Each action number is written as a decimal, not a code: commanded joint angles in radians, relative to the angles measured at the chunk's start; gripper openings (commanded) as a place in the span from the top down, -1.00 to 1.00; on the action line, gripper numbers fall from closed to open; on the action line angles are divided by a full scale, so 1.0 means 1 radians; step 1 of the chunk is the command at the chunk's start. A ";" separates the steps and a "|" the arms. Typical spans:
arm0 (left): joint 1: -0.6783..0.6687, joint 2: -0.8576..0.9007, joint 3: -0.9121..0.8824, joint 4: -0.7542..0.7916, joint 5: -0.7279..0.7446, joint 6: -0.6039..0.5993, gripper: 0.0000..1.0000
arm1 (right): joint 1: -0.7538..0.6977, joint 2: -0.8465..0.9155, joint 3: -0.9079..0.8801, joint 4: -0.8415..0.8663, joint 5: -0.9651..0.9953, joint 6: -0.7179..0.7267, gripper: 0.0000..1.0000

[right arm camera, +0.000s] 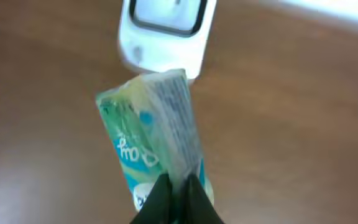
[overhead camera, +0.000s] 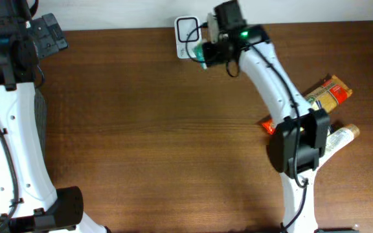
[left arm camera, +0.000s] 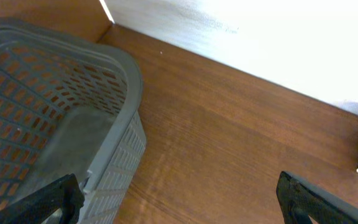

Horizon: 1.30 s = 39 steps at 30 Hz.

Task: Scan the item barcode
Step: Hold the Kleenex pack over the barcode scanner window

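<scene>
A green packet [right arm camera: 151, 134] is being clamped in the jaws of the right gripper [right arm camera: 178, 186], with a white scanner [right arm camera: 165, 31] just beyond them. The left gripper [left arm camera: 179, 198] is being held wide open beside a grey basket [left arm camera: 120, 87].

packet [right arm camera: 151, 137] lies just before the scanner [right arm camera: 166, 46], basket [left arm camera: 123, 68] far left.

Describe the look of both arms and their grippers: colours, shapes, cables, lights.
Both the left arm and right arm have rounded white links joined by black joint housings, with thin black cables along the shells. A green light glows near the right wrist. The left gripper and right gripper have plain black fingers; no markings are readable.
</scene>
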 commanded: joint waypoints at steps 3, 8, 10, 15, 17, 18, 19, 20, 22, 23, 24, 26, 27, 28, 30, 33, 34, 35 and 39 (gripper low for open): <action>0.003 0.003 0.000 0.002 -0.011 0.012 -0.98 | 0.106 0.006 0.015 0.345 0.431 -0.201 0.92; 0.003 0.003 0.000 0.002 -0.010 0.012 -0.98 | 0.100 0.150 0.015 0.631 0.413 -0.407 0.92; 0.003 0.003 0.000 0.002 -0.010 0.012 -0.98 | 0.101 0.206 0.015 0.656 0.411 -0.449 0.92; 0.003 0.003 0.000 0.002 -0.011 0.012 -0.98 | 0.106 0.249 0.015 0.662 0.411 -0.483 0.92; 0.003 0.003 0.000 0.002 -0.011 0.012 -0.98 | 0.107 0.249 0.015 0.662 0.411 -0.483 0.92; 0.003 0.003 0.000 0.002 -0.011 0.012 -0.98 | 0.107 0.249 0.015 0.662 0.411 -0.483 0.92; 0.003 0.003 0.000 0.002 -0.010 0.012 -0.98 | 0.107 0.249 0.015 0.665 0.411 -0.483 0.92; 0.003 0.003 0.000 0.002 -0.011 0.012 -0.98 | 0.109 0.249 0.015 0.667 0.411 -0.483 0.92; 0.003 0.003 0.000 0.002 -0.011 0.012 -0.98 | 0.116 0.248 0.015 0.678 0.412 -0.483 0.92; 0.003 0.003 0.000 0.002 -0.011 0.012 -0.98 | 0.121 0.246 0.015 0.685 0.412 -0.483 0.92; 0.003 0.003 0.000 0.002 -0.010 0.012 -0.98 | 0.127 0.240 0.015 0.697 0.412 -0.483 0.92; 0.003 0.003 0.000 0.002 -0.010 0.012 -0.98 | 0.132 0.222 0.016 0.699 0.412 -0.483 0.92; 0.003 0.003 0.000 0.002 -0.010 0.012 -0.98 | 0.134 0.206 0.016 0.699 0.412 -0.482 0.92; 0.003 0.003 0.000 0.002 -0.010 0.012 -0.98 | 0.134 0.188 0.015 0.697 0.412 -0.482 0.92; 0.003 0.003 0.000 0.002 -0.011 0.012 -0.98 | 0.141 0.147 0.016 0.679 0.412 -0.481 0.92; 0.003 0.003 0.000 0.002 -0.010 0.012 -0.98 | 0.152 0.095 0.015 0.676 0.412 -0.482 0.92; 0.003 0.003 0.000 0.002 -0.011 0.012 -0.98 | 0.151 0.096 0.015 0.663 0.404 -0.482 0.92; 0.003 0.003 0.000 0.002 -0.011 0.012 -0.98 | 0.151 0.101 0.015 0.644 0.367 -0.481 0.92; 0.003 0.003 0.000 0.002 -0.011 0.012 -0.99 | 0.122 0.170 0.014 0.677 0.352 -0.483 0.92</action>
